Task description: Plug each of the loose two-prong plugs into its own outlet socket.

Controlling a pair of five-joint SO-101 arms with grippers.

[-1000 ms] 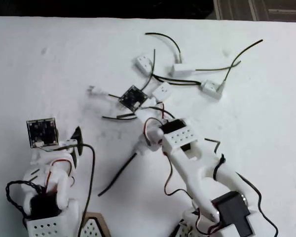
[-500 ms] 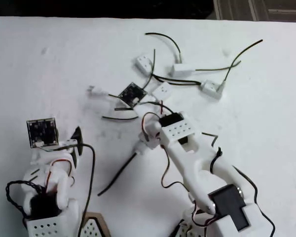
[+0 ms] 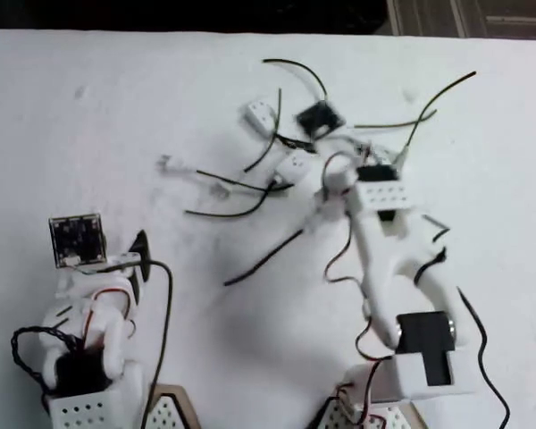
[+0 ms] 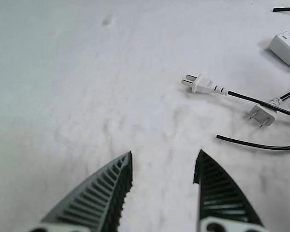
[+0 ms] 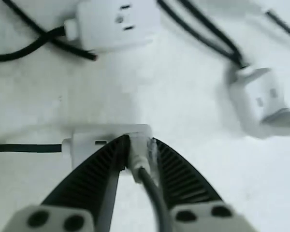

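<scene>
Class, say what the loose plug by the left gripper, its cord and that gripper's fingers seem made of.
Plug: smooth white moulded plastic, prongs seemingly metal. Cord: black sheath, probably rubber or vinyl, since it curves. Fingers of the left gripper: dark, matte, ribbed, likely printed plastic.

The left gripper (image 4: 165, 154) hangs over the white table (image 4: 63, 72), its two dark ribbed fingers (image 4: 111, 188) spread apart with nothing between them. Beyond them lies a white two-prong plug on a thin black cord (image 4: 200, 84). A smaller white two-prong plug (image 4: 260, 115) sits just beside that cord. A white boxy plastic outlet socket (image 4: 286, 48) lies farther off.
</scene>
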